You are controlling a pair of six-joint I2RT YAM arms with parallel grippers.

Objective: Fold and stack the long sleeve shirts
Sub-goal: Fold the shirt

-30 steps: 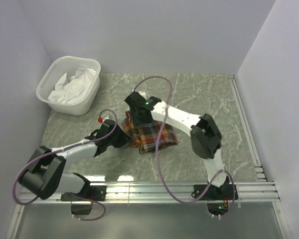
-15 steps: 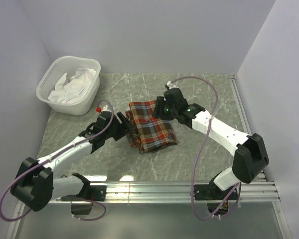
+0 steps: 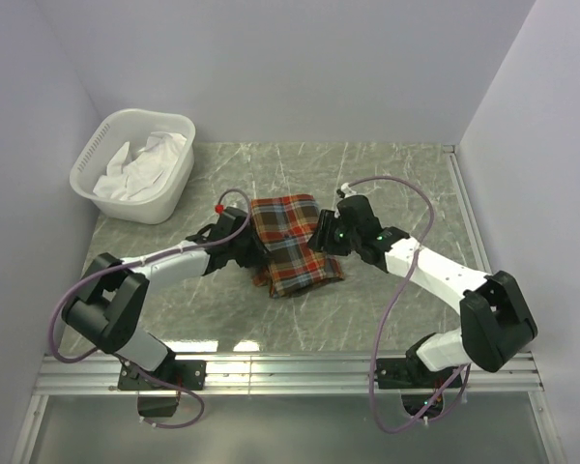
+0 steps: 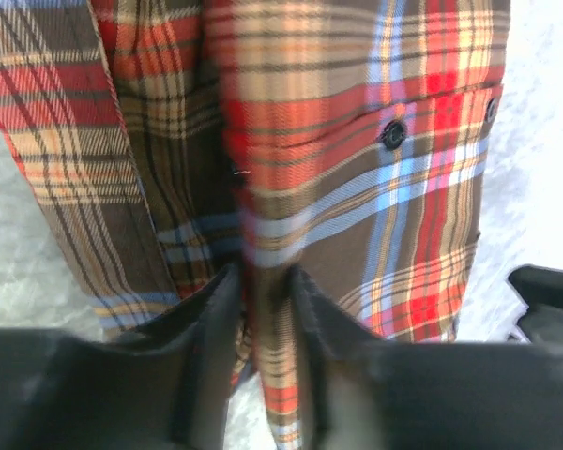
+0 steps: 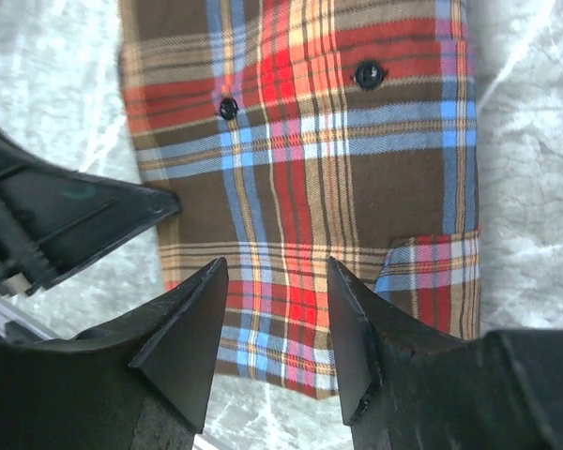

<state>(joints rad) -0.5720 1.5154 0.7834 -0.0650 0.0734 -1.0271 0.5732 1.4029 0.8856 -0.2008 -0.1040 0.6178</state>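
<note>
From above, the folded plaid shirt (image 3: 292,244) lies on the table (image 3: 396,184), right of the basket (image 3: 135,164) and nearer me. My left claw (image 3: 254,249) is at its basket-side edge and my right claw (image 3: 321,232) at the opposite edge. Left wrist: my claw (image 4: 263,309) is pinched tight on a shirt fold. Right wrist: my claw (image 5: 277,281) gapes wide over the shirt, holding nothing.

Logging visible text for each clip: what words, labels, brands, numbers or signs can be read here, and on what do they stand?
None can be read.
The plaid shirt shows only its checks, no tag or print.
The white basket shows no label in the top view.
</note>
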